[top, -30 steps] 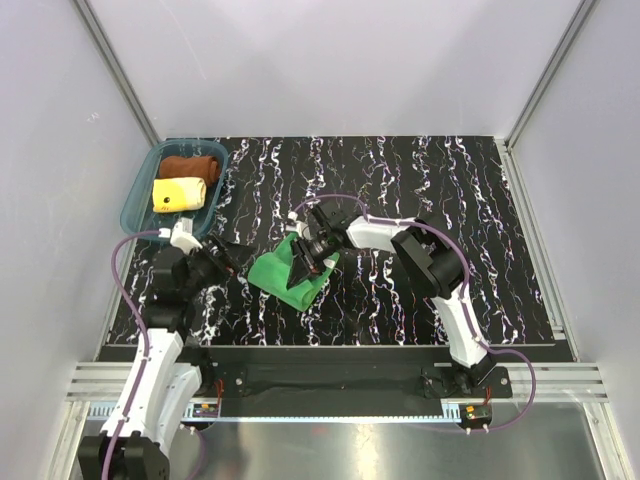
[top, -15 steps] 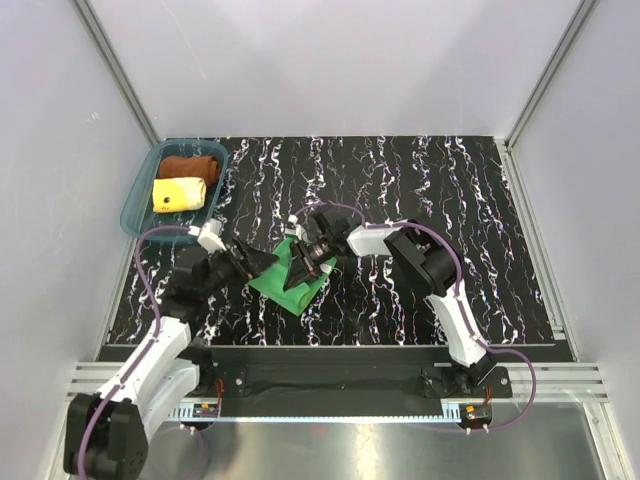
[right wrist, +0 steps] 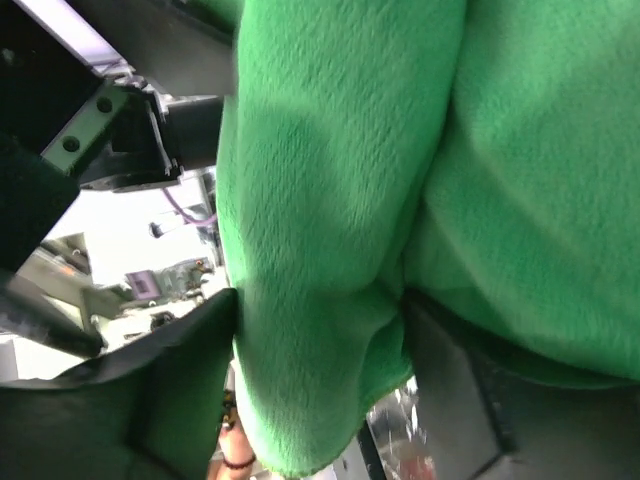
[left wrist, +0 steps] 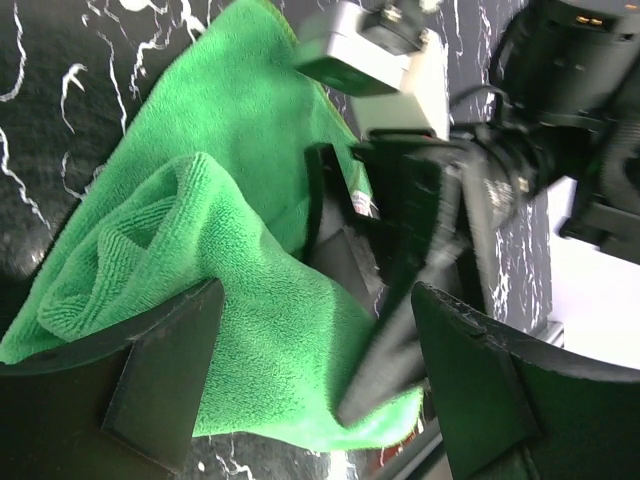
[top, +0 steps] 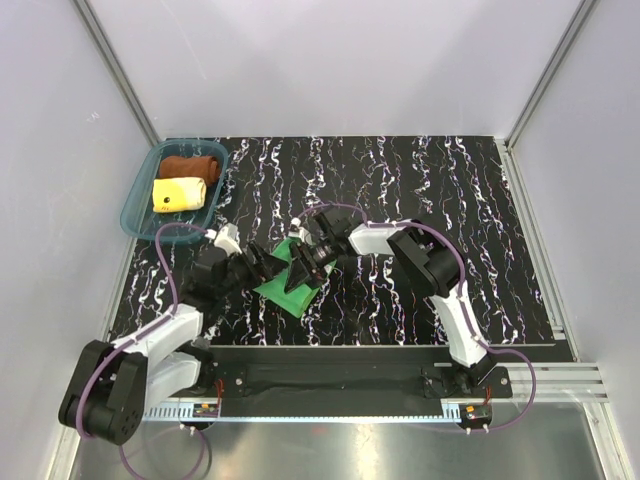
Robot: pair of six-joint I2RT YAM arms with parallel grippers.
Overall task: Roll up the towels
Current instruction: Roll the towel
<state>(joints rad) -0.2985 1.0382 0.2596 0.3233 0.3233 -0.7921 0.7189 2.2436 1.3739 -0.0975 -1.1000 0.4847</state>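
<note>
The green towel point(top: 290, 291) lies partly folded on the black marbled table, between the two arms. My left gripper point(top: 265, 268) is at its left edge, open, its jaws wide around a rolled fold of the green towel point(left wrist: 230, 130). From the right, my right gripper point(top: 302, 262) reaches over the towel. It is open, with a thick fold of the green towel point(right wrist: 330, 150) bulging between its jaws. In the left wrist view one right finger point(left wrist: 400, 340) is blurred, lying on the cloth. The rust-brown towel point(top: 190, 163) and the pale yellow towel point(top: 178, 193) lie rolled in the tray.
A translucent teal tray point(top: 137, 200) stands at the table's far left corner. Grey walls close in the table on three sides. A black rail point(top: 320, 370) with both arm bases runs along the near edge.
My left arm has swung right until its open jaws reach the green towel's left edge. The right gripper's jaws have widened on the fold. The towel looks more bunched.
</note>
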